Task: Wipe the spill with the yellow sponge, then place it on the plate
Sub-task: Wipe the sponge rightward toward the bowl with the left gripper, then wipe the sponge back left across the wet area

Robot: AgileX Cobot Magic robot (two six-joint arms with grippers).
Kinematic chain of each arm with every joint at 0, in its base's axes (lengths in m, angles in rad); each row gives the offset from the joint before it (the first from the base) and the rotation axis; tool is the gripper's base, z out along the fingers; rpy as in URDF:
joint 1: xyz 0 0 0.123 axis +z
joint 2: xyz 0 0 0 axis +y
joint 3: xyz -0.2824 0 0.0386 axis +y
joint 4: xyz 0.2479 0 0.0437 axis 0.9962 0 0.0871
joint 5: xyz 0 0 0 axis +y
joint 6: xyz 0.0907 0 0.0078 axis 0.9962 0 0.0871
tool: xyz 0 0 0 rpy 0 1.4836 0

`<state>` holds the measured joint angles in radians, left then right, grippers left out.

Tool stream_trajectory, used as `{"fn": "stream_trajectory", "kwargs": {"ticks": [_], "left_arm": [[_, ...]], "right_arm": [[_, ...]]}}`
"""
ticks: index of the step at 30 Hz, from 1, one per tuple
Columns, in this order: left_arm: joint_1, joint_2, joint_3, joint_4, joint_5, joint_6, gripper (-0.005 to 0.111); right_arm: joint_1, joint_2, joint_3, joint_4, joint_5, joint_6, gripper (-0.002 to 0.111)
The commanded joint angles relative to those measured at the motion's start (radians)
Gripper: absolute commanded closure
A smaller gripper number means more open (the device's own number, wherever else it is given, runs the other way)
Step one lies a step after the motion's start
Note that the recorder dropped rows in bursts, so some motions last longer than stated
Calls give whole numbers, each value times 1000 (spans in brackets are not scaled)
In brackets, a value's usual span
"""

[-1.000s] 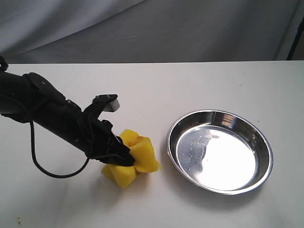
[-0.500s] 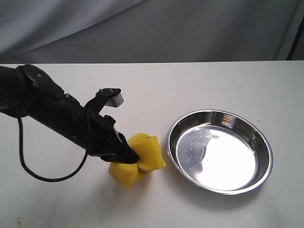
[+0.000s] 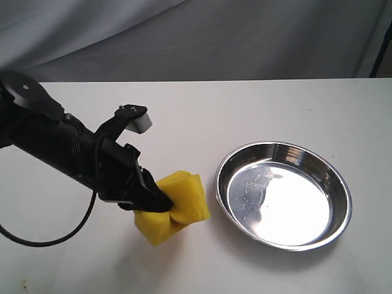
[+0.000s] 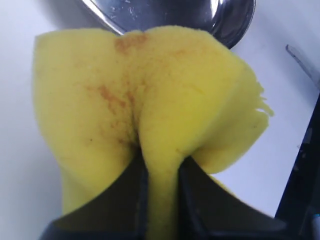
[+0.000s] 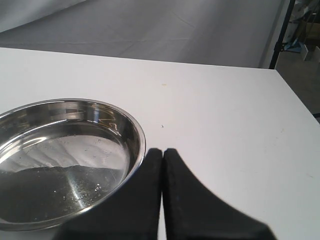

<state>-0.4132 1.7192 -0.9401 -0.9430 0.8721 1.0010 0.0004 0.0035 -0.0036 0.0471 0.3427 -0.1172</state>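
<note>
My left gripper (image 3: 160, 203) is shut on the yellow sponge (image 3: 174, 205), which bulges out on both sides of the pinch and hangs just above the table, left of the plate (image 3: 283, 195). In the left wrist view the sponge (image 4: 140, 100) fills the frame, with brownish-orange stains on its face, squeezed thin between the gripper's (image 4: 162, 195) black fingers (image 4: 125, 200); the plate's rim (image 4: 235, 30) shows beyond it. My right gripper (image 5: 162, 155) is shut and empty, held well above the table, away from the plate. No spill shows on the table.
The white table (image 3: 245, 116) runs back to a grey cloth backdrop (image 3: 214, 37). A black cable (image 3: 37, 239) loops under the left arm (image 3: 55, 144). A dark stand post (image 5: 279, 35) is beyond the table's far corner.
The left arm has lifted and turned a little, and the sponge has risen slightly off the table near the plate. The plate has not moved.
</note>
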Motion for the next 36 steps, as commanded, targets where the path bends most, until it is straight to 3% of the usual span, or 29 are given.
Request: {"fn": "stream_trajectory", "kwargs": {"ticks": [1,8,15,20,23,27,30,36], "left_arm": [[-4,-3,44,-4,-65,-4,107],[-4,57,44,-34,-70,-4,107],[-4,62,44,-25,-277,-6,107],[-4,62,44,1,-301,-6,107],[-4,62,44,77,-308,-46,107],[-4,62,44,291,-363,-240,107],[28,62,44,348,-379,-327,107],[166,62,44,337,-368,-351,107]], "right_arm": [[1,-4,4,4,-1,-2,108],[1,-4,4,4,-1,-2,108],[1,-4,4,4,-1,-2,108],[1,-4,4,4,-1,-2,108],[1,-4,4,4,-1,-2,108],[1,-4,4,4,-1,-2,108],[1,-4,4,4,-1,-2,108],[1,-4,4,4,-1,-2,108]]}}
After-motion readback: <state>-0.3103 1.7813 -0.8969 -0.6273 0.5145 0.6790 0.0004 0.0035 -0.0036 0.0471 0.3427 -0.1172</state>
